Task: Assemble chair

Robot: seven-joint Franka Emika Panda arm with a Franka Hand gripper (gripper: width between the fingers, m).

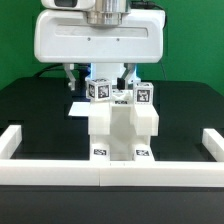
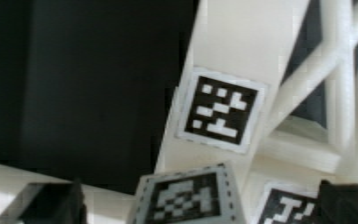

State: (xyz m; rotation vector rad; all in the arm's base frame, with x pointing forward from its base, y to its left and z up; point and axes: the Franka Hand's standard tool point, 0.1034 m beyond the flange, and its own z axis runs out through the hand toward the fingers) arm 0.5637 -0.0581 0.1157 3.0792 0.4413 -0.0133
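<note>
The chair (image 1: 122,128) is a white blocky stack of parts standing against the front rail, with square tags on its top and its lower front. My gripper (image 1: 110,78) hangs right over its top, with the fingers down around the topmost tagged pieces (image 1: 101,90). In the wrist view a tagged white block (image 2: 194,197) sits between my dark fingertips (image 2: 48,205), with a gap showing beside one finger. A long white tagged bar (image 2: 220,105) runs away from it. My gripper (image 2: 197,208) is open and holds nothing.
White border rails run along the front (image 1: 110,176) and up both sides (image 1: 14,140) of the black table. The marker board (image 1: 80,108) lies behind the chair. The arm's large white body (image 1: 98,40) fills the space above.
</note>
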